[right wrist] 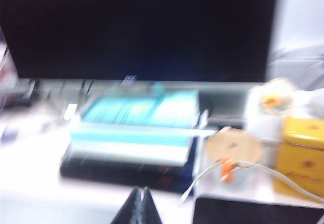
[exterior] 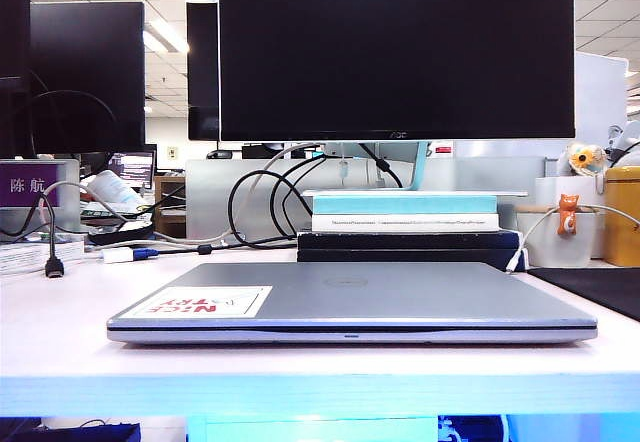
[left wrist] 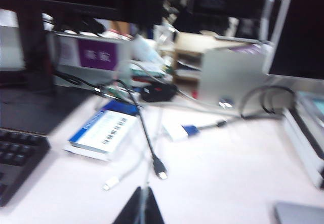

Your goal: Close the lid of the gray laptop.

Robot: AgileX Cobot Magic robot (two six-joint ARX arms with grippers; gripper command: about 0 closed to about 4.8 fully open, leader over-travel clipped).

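Observation:
The gray laptop (exterior: 350, 330) lies flat near the table's front edge. Its lid (exterior: 400, 294) is down on the base, with a white red-lettered sticker (exterior: 205, 302) and a round logo (exterior: 350, 282) facing up. Neither arm appears in the exterior view. My left gripper (left wrist: 143, 196) is shut and holds nothing, hovering over the white table to the left of the laptop, whose corner (left wrist: 298, 213) shows in the left wrist view. My right gripper (right wrist: 140, 193) is also shut on nothing, facing the stacked books; the laptop shows at the bottom left of the right wrist view.
A big black monitor (exterior: 395, 52) stands behind a stack of books (exterior: 405, 227). Loose cables (exterior: 260, 202) trail at the back left. A black keyboard (left wrist: 17, 155) and a blue-white box (left wrist: 104, 130) lie left. A white cup (exterior: 560, 232), yellow tin (exterior: 622, 217) and black mat (exterior: 600, 287) sit right.

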